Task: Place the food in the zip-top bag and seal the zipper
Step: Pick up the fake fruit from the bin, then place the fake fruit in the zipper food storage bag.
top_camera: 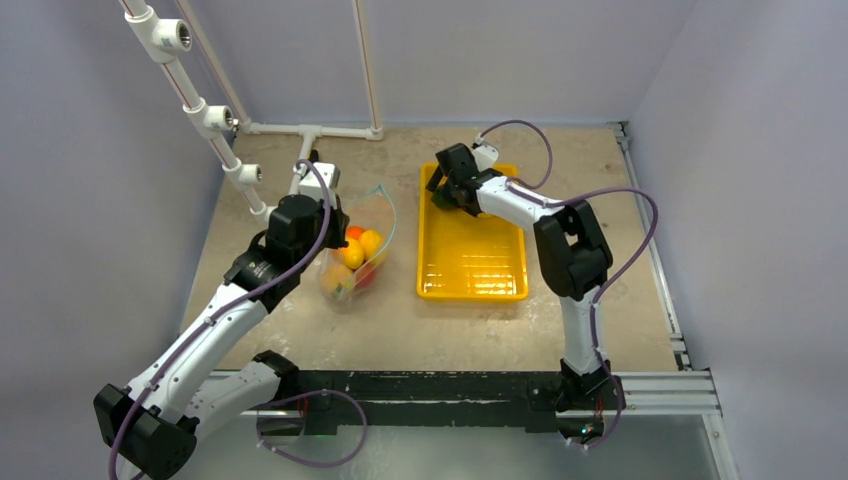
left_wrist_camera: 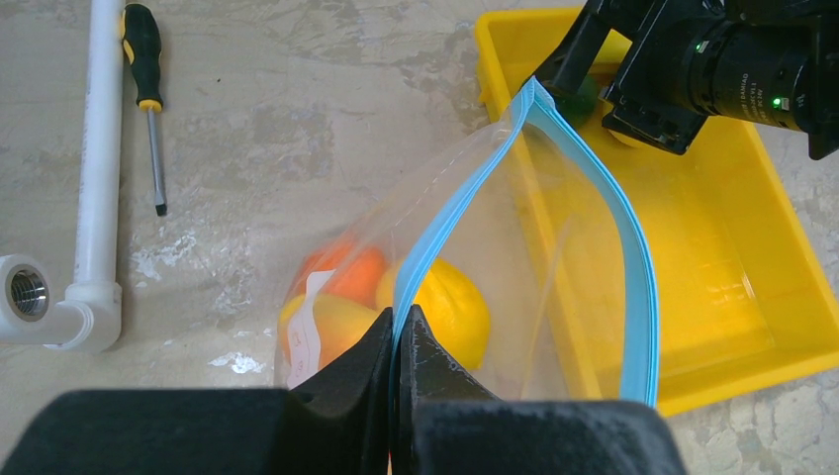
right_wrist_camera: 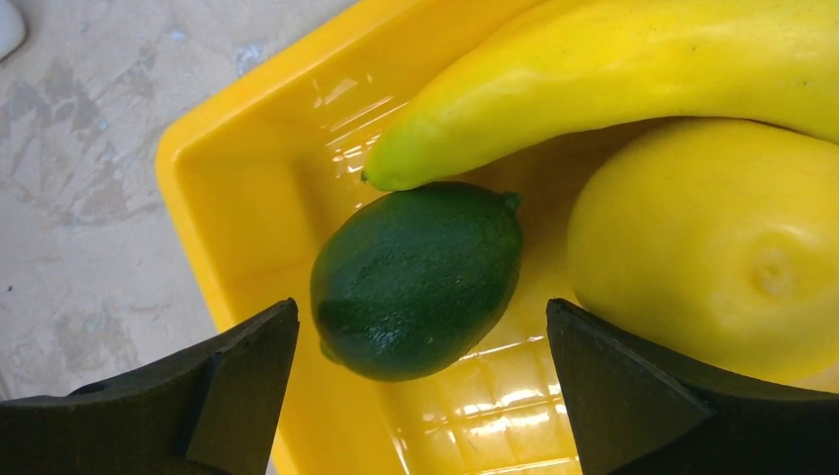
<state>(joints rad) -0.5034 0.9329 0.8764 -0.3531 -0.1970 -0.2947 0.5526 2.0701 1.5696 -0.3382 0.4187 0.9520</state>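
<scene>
left tool (left_wrist_camera: 396,336): clenched on teal-blue zipper strip (left_wrist_camera: 635,257) of clear plastic zip-top bag (left_wrist_camera: 495,237); orange and yellow toy fruits (left_wrist_camera: 450,307) inside, beneath | right tool (right_wrist_camera: 420,312): released; dark green lime (right_wrist_camera: 416,267) just ahead in yellow tray (right_wrist_camera: 223,198), yellow banana (right_wrist_camera: 613,69) and lemon (right_wrist_camera: 712,247) beyond

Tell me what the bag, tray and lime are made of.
The bag: thin clear plastic film, glossy; it creases and the fruit shows through. The tray: rigid moulded plastic, glossy yellow, sharp reflections. The lime: probably plastic or rubber, dark green, faint sheen; cannot tell which.
</scene>
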